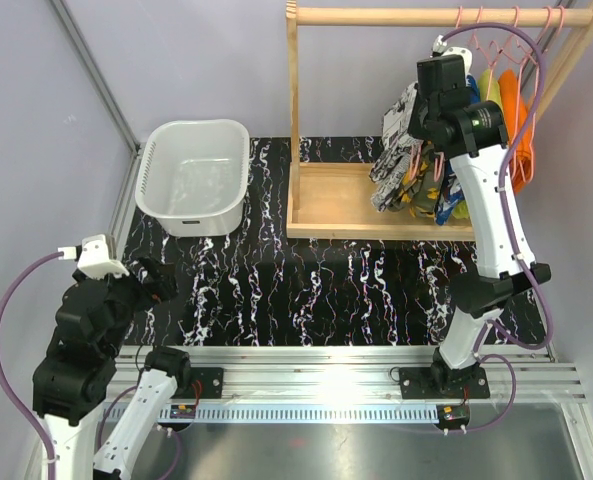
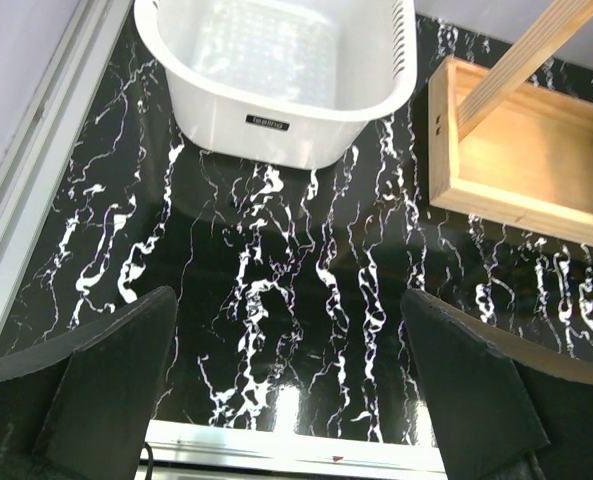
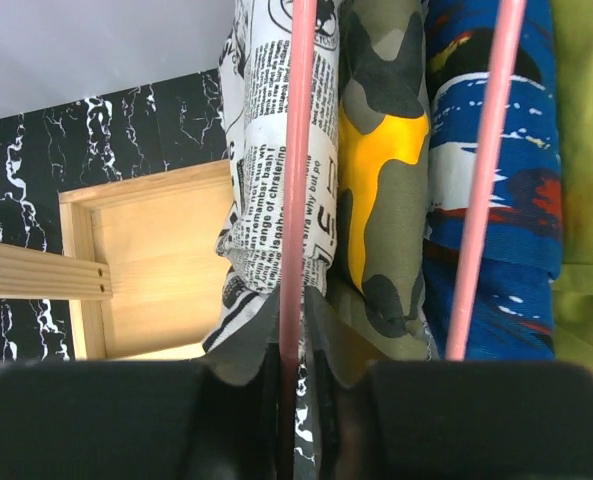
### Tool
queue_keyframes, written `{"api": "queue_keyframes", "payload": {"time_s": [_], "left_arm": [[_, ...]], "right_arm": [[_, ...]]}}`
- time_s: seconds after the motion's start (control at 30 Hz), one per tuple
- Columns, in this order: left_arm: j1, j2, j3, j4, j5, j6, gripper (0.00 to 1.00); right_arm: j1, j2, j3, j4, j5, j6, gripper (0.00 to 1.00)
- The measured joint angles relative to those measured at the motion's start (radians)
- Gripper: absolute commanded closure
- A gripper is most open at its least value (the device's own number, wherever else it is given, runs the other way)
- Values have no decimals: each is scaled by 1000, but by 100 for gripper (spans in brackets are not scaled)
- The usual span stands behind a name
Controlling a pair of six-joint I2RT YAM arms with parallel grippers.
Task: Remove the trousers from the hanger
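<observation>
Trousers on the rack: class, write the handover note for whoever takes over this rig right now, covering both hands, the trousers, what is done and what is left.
Left hand: open, holding nothing, over the black marbled mat near the white basket.
Right hand: up at the wooden rack, apparently shut on the pink hanger carrying the newsprint trousers.
Camouflage trousers and blue trousers hang right beside them.
Done: no trousers off yet.
Left: take the trousers off their hangers.

Low at 8 o'clock, left tool [image 2: 288, 320], fingers [image 2: 106, 380] wide apart; high at 1 o'clock, right tool [image 3: 321, 410], fingers close.
</observation>
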Motion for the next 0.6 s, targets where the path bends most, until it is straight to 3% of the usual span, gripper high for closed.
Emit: {"api": "queue_keyframes", "payload": {"time_s": [0.13,0.6], "left_arm": [[0,0,-22,-8,0,3,1],[0,-1,-28,-8,2,4,1]], "right_arm": [[0,0,-29,12,-2,-3,100],[1,-35,-21,-4,-61,-76,100]]}}
